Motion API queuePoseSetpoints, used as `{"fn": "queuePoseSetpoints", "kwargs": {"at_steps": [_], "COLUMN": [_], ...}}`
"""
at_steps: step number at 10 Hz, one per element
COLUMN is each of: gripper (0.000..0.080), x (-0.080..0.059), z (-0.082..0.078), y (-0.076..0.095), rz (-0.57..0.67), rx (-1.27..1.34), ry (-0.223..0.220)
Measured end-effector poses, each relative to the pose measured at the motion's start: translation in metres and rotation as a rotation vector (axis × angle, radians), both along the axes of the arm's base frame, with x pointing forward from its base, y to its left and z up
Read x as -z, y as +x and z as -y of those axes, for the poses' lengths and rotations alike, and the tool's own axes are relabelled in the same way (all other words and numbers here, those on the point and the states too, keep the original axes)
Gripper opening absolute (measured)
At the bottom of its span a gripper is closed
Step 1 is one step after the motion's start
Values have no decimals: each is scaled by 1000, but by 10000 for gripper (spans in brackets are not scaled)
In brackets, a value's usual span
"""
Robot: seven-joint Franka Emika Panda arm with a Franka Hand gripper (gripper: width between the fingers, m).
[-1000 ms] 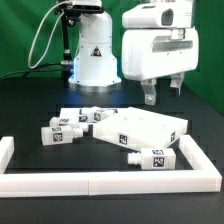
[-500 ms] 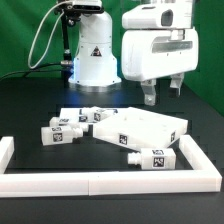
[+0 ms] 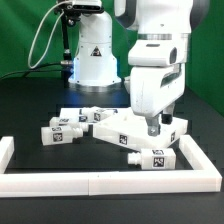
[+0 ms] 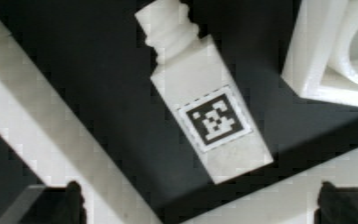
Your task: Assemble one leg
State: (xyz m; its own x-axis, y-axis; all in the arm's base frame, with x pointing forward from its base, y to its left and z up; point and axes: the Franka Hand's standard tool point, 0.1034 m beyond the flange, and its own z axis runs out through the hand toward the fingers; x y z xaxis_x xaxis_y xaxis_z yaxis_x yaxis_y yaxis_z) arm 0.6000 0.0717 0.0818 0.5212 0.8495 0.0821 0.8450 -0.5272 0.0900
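Note:
A leg (image 3: 150,157), a chunky white peg with a black-and-white tag, lies at the front right against the white rim. In the wrist view the same leg (image 4: 208,108) lies lengthwise ahead of my jaws, its narrower stub end pointing away. My gripper (image 3: 160,126) is open and empty, low over the right part of the large flat white panel (image 3: 130,128), just behind this leg. In the wrist view my gripper (image 4: 197,203) shows only dark fingertips (image 4: 51,205) on either side, and nothing is between them. Three more legs (image 3: 62,132) lie left of the panel.
A white rim wall (image 3: 100,183) runs along the front and bends up at both ends. It shows in the wrist view (image 4: 34,110) beside the leg. The panel's corner (image 4: 336,60) is close to the leg. The robot base (image 3: 92,55) and a cable stand at the back.
The arm has swung down. The gripper, earlier a little higher, now hangs low over the panel's right part near the front-right leg. The parts have not moved.

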Motion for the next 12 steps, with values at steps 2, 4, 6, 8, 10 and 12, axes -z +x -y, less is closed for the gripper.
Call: {"fn": "queuePoseSetpoints", "kwargs": {"at_steps": [2, 4, 6, 8, 10, 12], "gripper": [650, 650, 650, 650, 650, 650], "x": [1, 16, 41, 51, 55, 64], "z": [0, -3, -16, -16, -16, -13], "y": [-1, -4, -9, -6, -2, -3], "rz": [-2, -25, -45, -44, -43, -40], "rx": [0, 13, 33, 35, 37, 37], "ry": [0, 3, 12, 17, 19, 22]}}
